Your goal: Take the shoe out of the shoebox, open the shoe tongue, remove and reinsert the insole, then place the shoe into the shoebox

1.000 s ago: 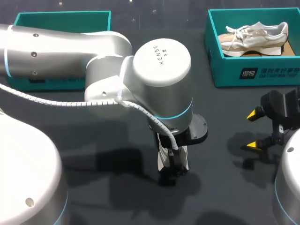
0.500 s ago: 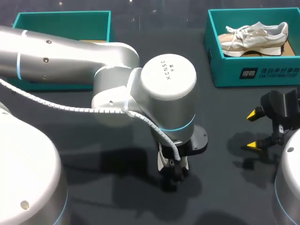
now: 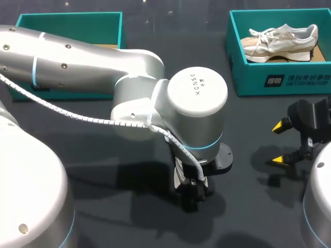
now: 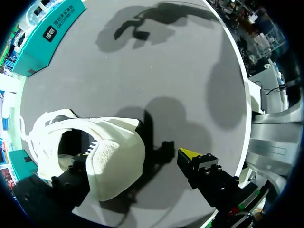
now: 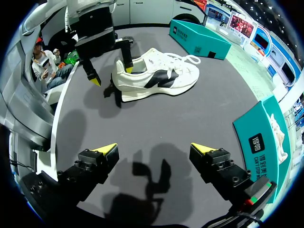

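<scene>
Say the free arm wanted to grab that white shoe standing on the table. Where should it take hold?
Probably the toe end, from above, with one finger on each side. The shoe stands upright on its sole, and the left gripper crowds the heel, with one finger inside the opening.

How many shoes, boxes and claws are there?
Shoes: 2 (loose shoe, boxed shoe)
Teal boxes: 2 (left box, right box)
Claws: 2 (left claw, right claw)
Total: 6
</scene>
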Controlling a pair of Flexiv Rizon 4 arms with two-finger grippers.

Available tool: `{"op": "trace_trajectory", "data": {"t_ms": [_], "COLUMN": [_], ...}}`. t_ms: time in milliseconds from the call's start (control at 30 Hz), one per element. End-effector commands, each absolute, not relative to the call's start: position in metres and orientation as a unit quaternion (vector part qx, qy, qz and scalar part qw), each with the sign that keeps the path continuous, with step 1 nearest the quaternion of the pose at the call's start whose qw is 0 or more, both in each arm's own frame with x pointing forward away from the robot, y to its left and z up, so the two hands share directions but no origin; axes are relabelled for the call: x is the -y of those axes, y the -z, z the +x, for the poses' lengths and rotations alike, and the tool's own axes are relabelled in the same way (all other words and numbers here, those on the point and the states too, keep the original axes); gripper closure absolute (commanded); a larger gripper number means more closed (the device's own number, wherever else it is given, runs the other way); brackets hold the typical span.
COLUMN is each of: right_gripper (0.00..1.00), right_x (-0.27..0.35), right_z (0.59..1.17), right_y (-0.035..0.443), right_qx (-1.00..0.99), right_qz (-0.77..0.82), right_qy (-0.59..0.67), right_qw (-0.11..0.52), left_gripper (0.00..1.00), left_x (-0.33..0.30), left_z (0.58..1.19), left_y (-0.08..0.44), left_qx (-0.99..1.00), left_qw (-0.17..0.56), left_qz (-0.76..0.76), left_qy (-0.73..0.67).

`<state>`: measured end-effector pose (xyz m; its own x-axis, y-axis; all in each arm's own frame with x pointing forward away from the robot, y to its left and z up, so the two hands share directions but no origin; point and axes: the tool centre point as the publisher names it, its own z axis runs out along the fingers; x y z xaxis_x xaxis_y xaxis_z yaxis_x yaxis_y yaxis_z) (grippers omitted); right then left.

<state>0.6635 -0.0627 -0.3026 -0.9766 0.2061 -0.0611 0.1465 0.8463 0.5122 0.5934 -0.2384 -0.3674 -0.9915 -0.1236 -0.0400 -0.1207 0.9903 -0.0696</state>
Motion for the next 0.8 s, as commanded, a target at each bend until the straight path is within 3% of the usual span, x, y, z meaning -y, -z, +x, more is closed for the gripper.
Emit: {"op": "trace_trajectory", "data": {"t_ms": [33,200,267,367,800], "right_gripper": [0.00,0.00,0.00,0.00,0.00], "right_x": [0.063,0.063,0.063,0.063,0.063], "right_z": [0.661,0.661,0.661,0.661,0.661], "right_y": [0.302,0.302,0.302,0.302,0.302], "right_qx": [-0.959,-0.959,-0.959,-0.959,-0.959], "right_qz": [0.092,0.092,0.092,0.092,0.092], "right_qy": [-0.261,-0.261,-0.261,-0.261,-0.261], "right_qw": [0.058,0.058,0.058,0.058,0.058], "left_gripper": [0.20,0.51,0.59,1.00,1.00], "left_x": [0.241,0.241,0.240,0.236,0.221], "left_z": [0.596,0.597,0.597,0.598,0.606], "left_y": [0.373,0.376,0.378,0.380,0.357], "left_qx": [-0.997,-0.997,-0.998,-0.998,-0.998], "left_qw": [0.018,0.015,0.009,-0.004,-0.025], "left_qz": [-0.062,-0.066,-0.064,-0.061,-0.037], "left_qy": [0.031,0.027,0.026,0.027,0.040]}}
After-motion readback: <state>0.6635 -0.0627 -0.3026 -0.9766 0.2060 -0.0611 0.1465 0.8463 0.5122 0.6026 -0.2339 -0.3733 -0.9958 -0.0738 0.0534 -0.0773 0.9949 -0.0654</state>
